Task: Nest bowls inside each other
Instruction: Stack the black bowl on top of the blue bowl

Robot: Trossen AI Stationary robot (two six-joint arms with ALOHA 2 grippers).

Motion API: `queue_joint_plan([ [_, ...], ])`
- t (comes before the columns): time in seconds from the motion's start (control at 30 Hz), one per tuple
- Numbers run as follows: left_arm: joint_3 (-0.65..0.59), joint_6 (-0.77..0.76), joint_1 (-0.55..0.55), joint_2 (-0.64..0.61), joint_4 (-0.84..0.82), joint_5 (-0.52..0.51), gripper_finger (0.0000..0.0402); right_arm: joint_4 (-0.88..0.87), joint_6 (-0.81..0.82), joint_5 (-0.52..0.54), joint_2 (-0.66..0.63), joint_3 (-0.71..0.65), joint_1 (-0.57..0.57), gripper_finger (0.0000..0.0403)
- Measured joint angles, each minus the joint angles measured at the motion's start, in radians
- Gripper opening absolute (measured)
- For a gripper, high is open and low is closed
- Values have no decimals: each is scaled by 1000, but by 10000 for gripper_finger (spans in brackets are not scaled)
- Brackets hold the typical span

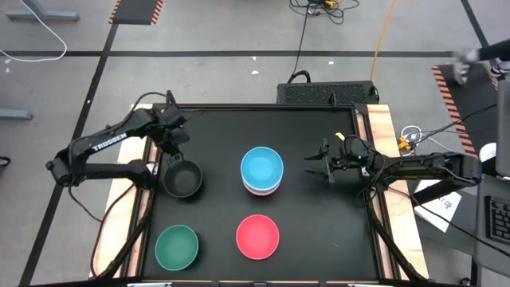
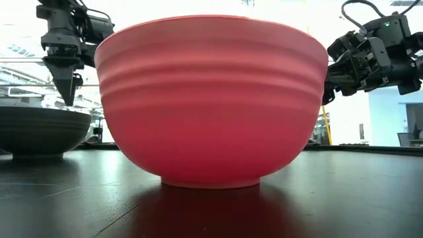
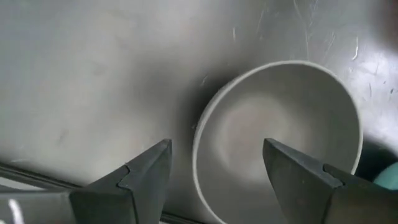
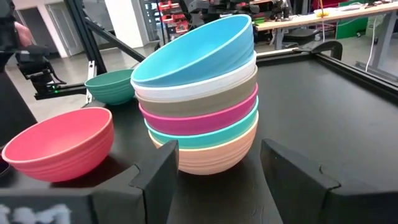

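Note:
A stack of bowls (image 1: 262, 170) stands mid-table: blue on top, then white, taupe, magenta, teal and orange (image 4: 205, 158) at the bottom. A black bowl (image 1: 182, 178) sits alone to its left. A red bowl (image 1: 257, 237) and a green bowl (image 1: 176, 246) stand nearer the near edge. My left gripper (image 1: 175, 153) hangs open, pointing down, just above the black bowl's (image 3: 280, 130) far rim, clear of it (image 2: 68, 99). My right gripper (image 1: 312, 165) is open and level, a short way right of the stack (image 4: 217, 152), facing it.
The red bowl (image 2: 210, 99) fills the low view close to the camera. Bare black mat lies between the right gripper and the stack and along the far side. Wooden table edges (image 1: 381, 131) frame the mat. A dark box (image 1: 327, 92) sits beyond the far edge.

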Motion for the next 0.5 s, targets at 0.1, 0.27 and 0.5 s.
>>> queue_joint_plan([
  [0.1,0,16,-22,32,-2,30,255,0,7,0,0,0,0,219],
  [0.27,0,26,-79,69,-3,50,255,0,7,0,0,0,0,219],
  [0.5,0,2,-121,118,-3,3,255,14,17,0,0,0,0,219],
])
